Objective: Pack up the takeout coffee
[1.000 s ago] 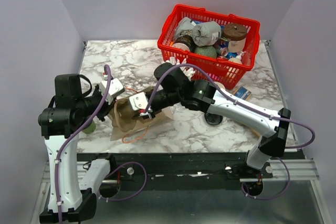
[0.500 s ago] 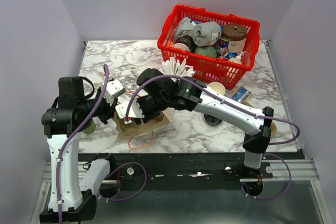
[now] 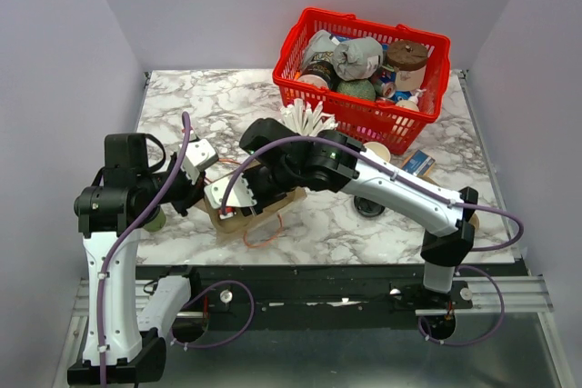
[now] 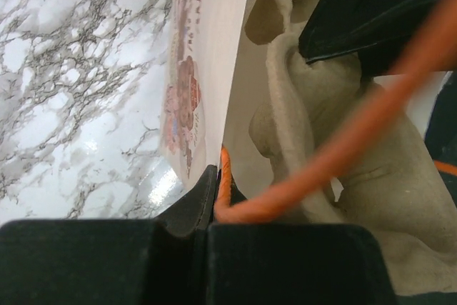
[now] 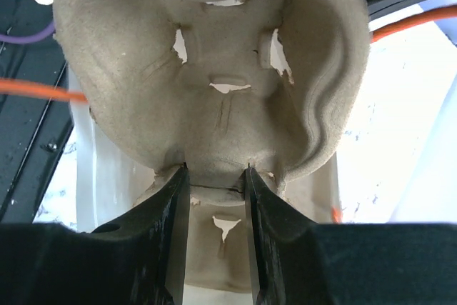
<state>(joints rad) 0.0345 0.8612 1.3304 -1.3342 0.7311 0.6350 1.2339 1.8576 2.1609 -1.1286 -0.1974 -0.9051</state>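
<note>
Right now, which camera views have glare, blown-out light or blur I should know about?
Left wrist view: glare patches on the marble table, and the paper bag's orange cord near the lens is soft. Right wrist view: the background right of the pulp cup carrier is blown out white; the carrier itself is sharp. Top view: evenly lit, no glare, crisp throughout.

The right arm (image 3: 400,190) hides part of the takeout coffee (image 3: 369,207), just in front of the red basket (image 3: 362,121) — only its black top and a pale part show.
</note>
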